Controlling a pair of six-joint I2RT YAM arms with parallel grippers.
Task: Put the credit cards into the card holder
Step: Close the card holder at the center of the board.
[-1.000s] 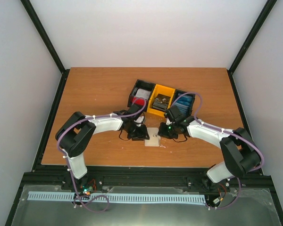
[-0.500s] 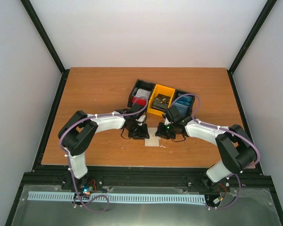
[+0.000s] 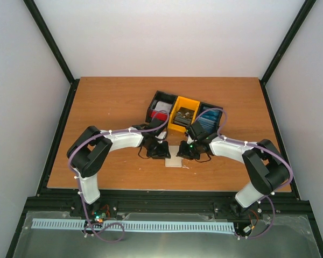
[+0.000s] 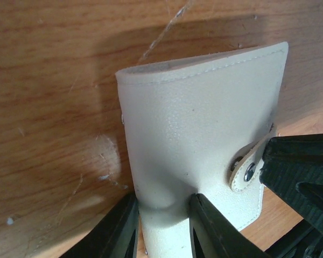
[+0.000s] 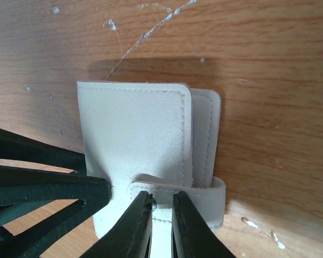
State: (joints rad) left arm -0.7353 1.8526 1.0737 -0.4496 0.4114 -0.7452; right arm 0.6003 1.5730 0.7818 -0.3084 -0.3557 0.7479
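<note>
The beige card holder (image 3: 174, 157) lies folded on the wooden table between both grippers. My left gripper (image 4: 162, 226) is part open at the card holder's (image 4: 199, 118) near edge, and the leather bulges between the fingers. My right gripper (image 5: 161, 226) is shut on the snap tab (image 5: 204, 191) that wraps over the card holder (image 5: 134, 134). In the top view the left gripper (image 3: 160, 151) and the right gripper (image 3: 187, 151) face each other across it. The credit cards sit in the bin tray: silver-and-red (image 3: 160, 110), dark grey (image 3: 183, 115), pale blue (image 3: 209, 119).
The black-and-yellow three-compartment bin tray (image 3: 175, 100) stands just beyond the grippers, close behind both wrists. Black frame rails run along the table's sides and near edge. The table surface is scratched and speckled around the wallet.
The left jaws have closed in on the card holder's edge. Both wrists have stayed practically in place, and the right elbow has moved a little left.
</note>
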